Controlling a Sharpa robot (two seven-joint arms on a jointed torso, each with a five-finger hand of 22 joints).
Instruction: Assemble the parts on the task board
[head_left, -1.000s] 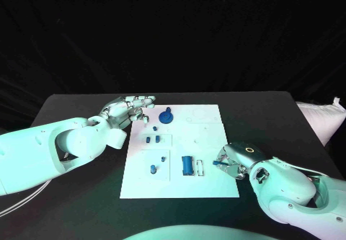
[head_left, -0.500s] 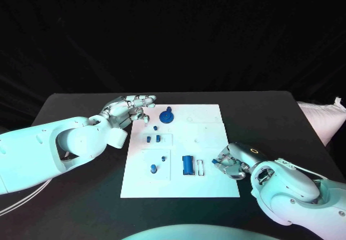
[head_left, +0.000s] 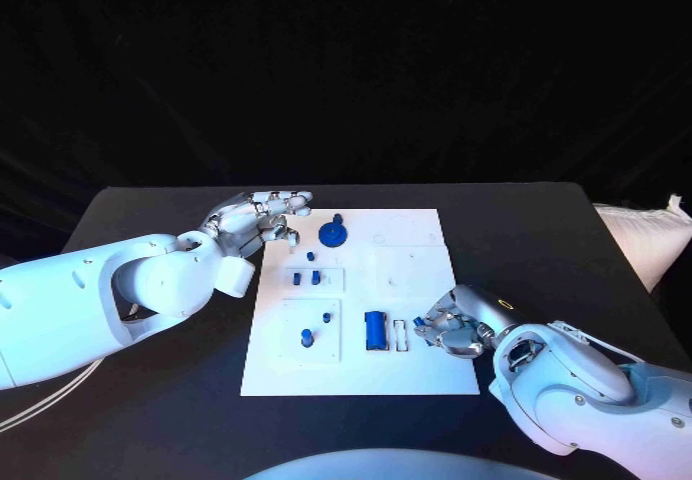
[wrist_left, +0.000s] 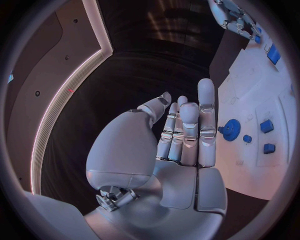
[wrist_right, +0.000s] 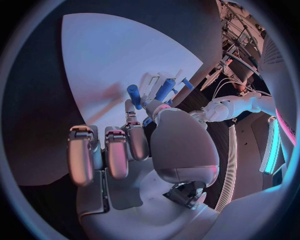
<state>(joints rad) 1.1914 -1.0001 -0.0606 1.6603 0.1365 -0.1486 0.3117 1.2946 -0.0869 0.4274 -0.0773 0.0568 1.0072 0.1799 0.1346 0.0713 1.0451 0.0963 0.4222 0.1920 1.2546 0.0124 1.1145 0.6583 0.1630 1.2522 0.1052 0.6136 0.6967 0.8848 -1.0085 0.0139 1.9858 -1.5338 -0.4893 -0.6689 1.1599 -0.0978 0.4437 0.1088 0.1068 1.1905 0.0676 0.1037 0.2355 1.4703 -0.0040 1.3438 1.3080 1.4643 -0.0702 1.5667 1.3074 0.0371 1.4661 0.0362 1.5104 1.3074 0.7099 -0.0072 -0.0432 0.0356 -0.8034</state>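
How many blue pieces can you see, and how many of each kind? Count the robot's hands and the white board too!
blue gears: 2
long blue cylinder: 1
small blue pieces lying on the task board: 5
small blue piece pinched by the right hand: 1
task board: 1
hands, right hand and left hand: 2
Total: 12

A robot test bench, probably in a lab or studio.

A black table stands before a black curtain backdrop, with a white task board lying square at its middle. Beyond the table's right edge sits a white padded bag. The right wrist view shows cabling and rig frames, though blurred at the rim.
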